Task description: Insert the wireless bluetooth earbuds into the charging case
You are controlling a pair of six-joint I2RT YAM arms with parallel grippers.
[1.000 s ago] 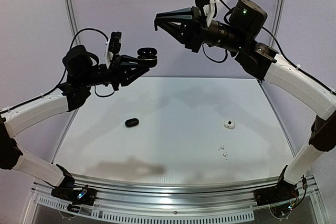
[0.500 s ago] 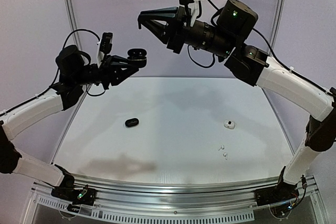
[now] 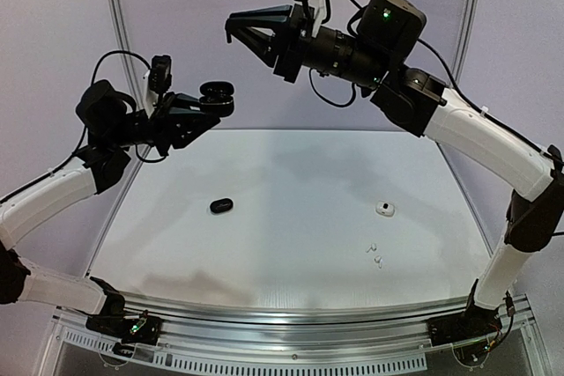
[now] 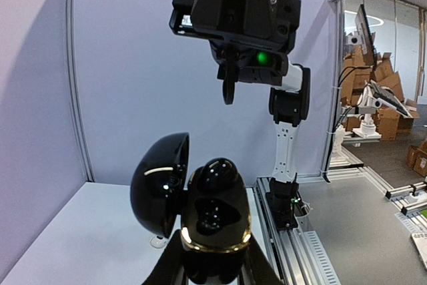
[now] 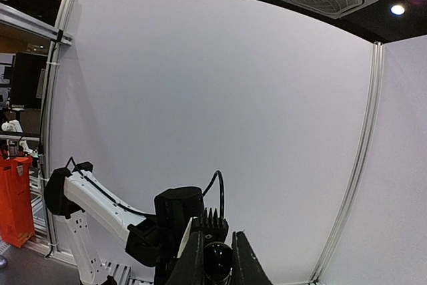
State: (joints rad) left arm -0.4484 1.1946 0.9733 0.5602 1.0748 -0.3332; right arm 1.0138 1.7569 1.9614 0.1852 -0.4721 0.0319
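My left gripper [image 3: 204, 105] is shut on an open glossy black charging case [image 3: 217, 93] and holds it high above the table. In the left wrist view the case [image 4: 215, 221] has its lid swung left. One black earbud [image 4: 219, 175] sits in its upper slot, and the lower slot looks empty. My right gripper [image 3: 233, 29] is higher, up and right of the case, and points toward it. It is shut on a small glossy black earbud [image 5: 219, 261]. It also shows in the left wrist view [image 4: 229, 91]. Two white earbuds [image 3: 374, 254] lie on the table.
A closed black case [image 3: 220, 205] lies left of the table's [image 3: 291, 173] middle. A small white case [image 3: 384, 209] lies to the right, just behind the white earbuds. Purple walls and metal frame posts [image 3: 112, 6] surround the table.
Both arms have swung left. The right gripper moved left and a little up, staying above the case. The left gripper drew back left with the open case.
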